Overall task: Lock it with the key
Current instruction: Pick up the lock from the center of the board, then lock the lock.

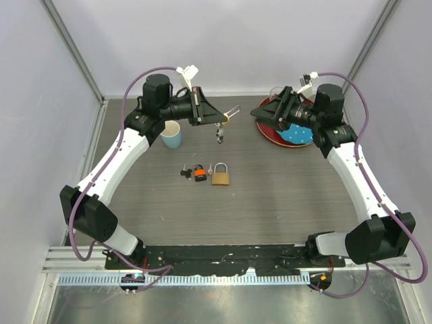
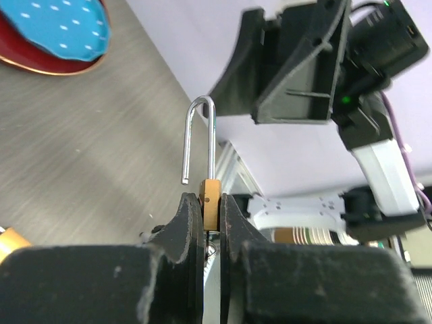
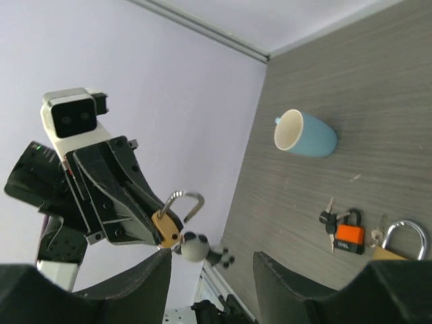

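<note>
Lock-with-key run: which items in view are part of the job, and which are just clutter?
Job:
- keys beside the orange padlock, lying on the table
- small brass padlock, shackle open, pinched in the left gripper
- big brass padlock beside the keys, possibly

Lying about:
- blue cup
- red plate with a blue dotted item on it

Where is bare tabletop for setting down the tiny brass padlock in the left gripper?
Bare: the near strip between the big brass padlock and the arm bases; its right side, up to the red plate. Crowded: around the orange padlock, keys and light blue cup.
</note>
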You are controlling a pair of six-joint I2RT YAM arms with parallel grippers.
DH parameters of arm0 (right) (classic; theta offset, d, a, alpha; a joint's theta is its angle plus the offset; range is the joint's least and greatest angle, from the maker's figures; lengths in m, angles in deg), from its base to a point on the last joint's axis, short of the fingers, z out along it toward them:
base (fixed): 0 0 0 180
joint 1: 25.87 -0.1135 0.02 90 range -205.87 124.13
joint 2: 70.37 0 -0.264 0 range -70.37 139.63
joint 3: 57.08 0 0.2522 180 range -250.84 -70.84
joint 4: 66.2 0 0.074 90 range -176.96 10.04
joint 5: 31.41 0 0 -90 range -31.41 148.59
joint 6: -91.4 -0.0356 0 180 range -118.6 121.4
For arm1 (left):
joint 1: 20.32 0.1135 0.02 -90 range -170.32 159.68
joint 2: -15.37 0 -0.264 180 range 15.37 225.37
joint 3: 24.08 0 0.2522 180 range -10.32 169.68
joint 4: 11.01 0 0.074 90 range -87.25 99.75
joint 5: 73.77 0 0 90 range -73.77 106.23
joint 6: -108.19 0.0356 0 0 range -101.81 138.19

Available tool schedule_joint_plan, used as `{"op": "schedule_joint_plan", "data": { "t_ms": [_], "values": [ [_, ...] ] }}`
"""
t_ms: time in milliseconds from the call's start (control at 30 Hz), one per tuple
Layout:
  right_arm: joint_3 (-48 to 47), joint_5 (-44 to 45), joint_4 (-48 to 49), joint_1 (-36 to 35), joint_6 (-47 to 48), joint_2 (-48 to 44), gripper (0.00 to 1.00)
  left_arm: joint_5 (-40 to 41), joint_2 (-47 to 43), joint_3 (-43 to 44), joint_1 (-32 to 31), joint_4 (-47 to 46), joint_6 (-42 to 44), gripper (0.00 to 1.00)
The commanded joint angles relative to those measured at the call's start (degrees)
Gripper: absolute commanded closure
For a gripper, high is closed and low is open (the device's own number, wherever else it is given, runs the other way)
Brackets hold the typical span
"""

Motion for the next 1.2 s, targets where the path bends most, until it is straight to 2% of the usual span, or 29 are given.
{"op": "schedule_joint_plan", "data": {
  "t_ms": [0,167,400,600,767,900,1000,1100,1133,1167],
  "values": [
    [-2.2,-7.4,9.9,0.2,3.9,-0.9,0.45,-12.3,-0.7,3.5,-0.2,-4.4,-1.5,1.0],
    [-3.2,-9.7,11.6,0.2,5.7,-1.2,0.45,-17.6,-0.1,4.1,-0.3,-5.7,-3.1,1.0],
    [-1.3,-14.1,23.6,-0.4,-1.6,-1.9,0.44,-18.7,0.0,3.5,-0.4,-8.3,-5.2,1.0],
    [-1.3,-15.2,25.9,-1.8,-2.4,-1.5,0.42,-19.2,0.7,3.0,-0.7,-11.2,-7.3,1.0],
    [-1.5,-16.3,25.9,-2.9,-2.7,-1.3,0.45,-18.7,0.6,2.2,-0.8,-12.9,-8.5,1.0],
    [-1.6,-16.9,24.7,-4.4,-1.7,-1.3,0.52,-19.0,0.7,1.7,-0.8,-15.7,-10.3,1.0],
    [-2.3,-15.7,23.1,-4.8,-1.2,-1.1,0.61,-19.1,0.7,1.7,-0.9,-15.8,-10.5,1.0],
    [-3.3,-14.5,20.4,-4.8,0.0,-0.6,0.83,-19.0,0.6,1.6,-0.9,-16.0,-10.6,1.0],
    [-3.5,-14.1,18.8,-4.9,0.4,-0.4,0.93,-18.9,0.7,1.6,-0.9,-16.1,-10.7,1.0],
    [-3.6,-12.9,18.2,-4.9,0.5,-0.5,0.97,-18.7,0.6,1.5,-0.9,-16.3,-11.0,1.0]
  ]
}}
